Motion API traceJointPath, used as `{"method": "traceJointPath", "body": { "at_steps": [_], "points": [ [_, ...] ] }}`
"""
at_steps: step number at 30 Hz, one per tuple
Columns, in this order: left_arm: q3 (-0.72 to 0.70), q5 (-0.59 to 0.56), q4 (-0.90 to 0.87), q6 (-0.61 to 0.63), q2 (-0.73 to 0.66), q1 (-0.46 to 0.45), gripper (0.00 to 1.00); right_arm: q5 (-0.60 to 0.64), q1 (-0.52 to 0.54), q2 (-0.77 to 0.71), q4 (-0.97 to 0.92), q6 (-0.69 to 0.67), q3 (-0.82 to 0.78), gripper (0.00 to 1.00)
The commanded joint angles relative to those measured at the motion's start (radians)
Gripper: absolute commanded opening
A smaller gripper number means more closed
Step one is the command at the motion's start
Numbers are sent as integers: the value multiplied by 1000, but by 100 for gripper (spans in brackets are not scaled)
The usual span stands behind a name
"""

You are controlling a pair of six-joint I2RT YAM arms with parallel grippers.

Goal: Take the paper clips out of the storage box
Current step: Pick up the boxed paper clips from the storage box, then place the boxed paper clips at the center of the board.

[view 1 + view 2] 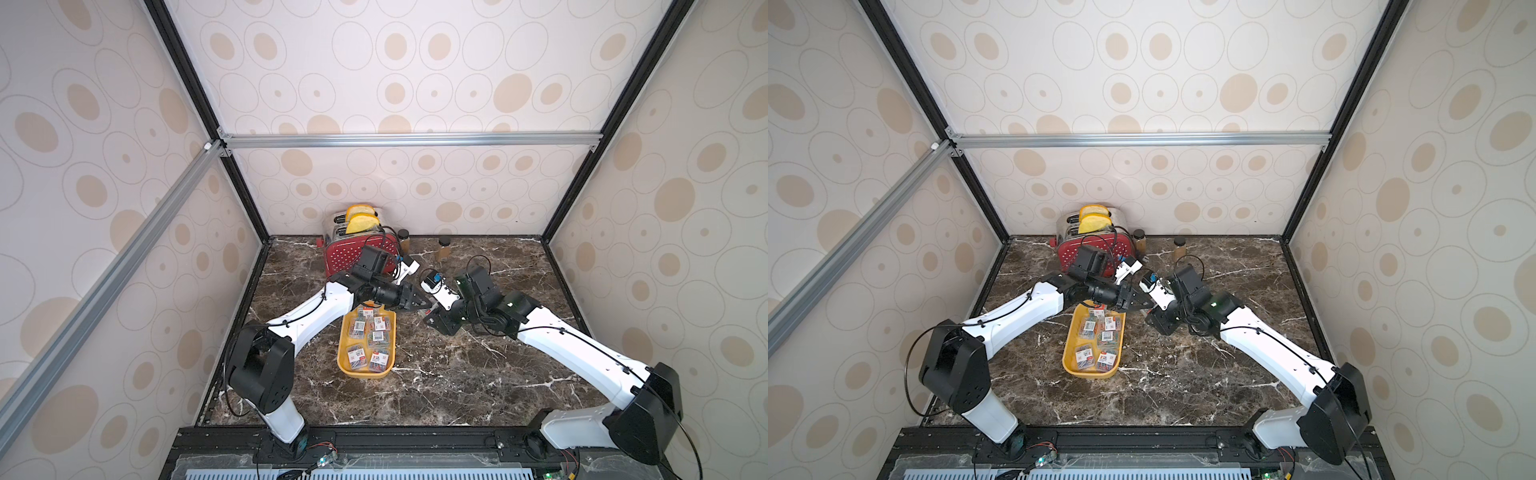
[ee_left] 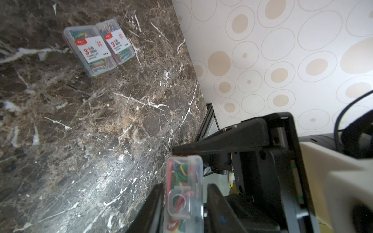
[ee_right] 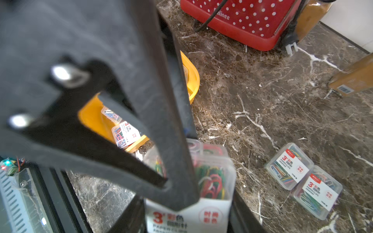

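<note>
Nearest, the shallow mustard plastic box [image 1: 365,375], round-cornered, lies lengthwise on the dark veined marble bench [image 1: 436,386]. Several clear cases [image 1: 376,338] of coloured clips lie flat inside it, labels up. Just past its far right corner the grippers meet for what looks like a hand-over. One case [image 2: 184,181] stands on edge between the left gripper's [image 1: 428,304] jaws with a sliver of light on one side, so that hold seems loose. The right gripper [image 3: 189,201] pinches the labelled end across its width. The hard, slick shell gives little friction, which I judge explains the double hold. To the right, two cases [image 3: 302,177] lie touching on the bench, outside the box. Farthest stand the red dotted toaster [image 1: 340,255] and brown jars [image 1: 444,248].
</note>
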Motion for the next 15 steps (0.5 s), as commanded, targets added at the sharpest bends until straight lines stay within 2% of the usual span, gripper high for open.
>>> {"method": "traceJointPath", "body": {
  "at_steps": [1,3,6,11,15],
  "points": [
    [39,-9,6,-2,2,-6,55,40,-1,-18,-25,-4,12,26],
    [41,-37,1,-5,-1,-6,70,43,-5,-24,-47,-4,30,25],
    [43,-107,-1,-18,-18,3,78,40,-31,-21,-119,10,73,26],
    [5,-217,19,-53,-94,64,81,12,-159,8,-252,38,134,26],
    [-14,-268,-27,-33,-160,110,82,-31,-321,104,-341,71,177,25]
  ]
}}
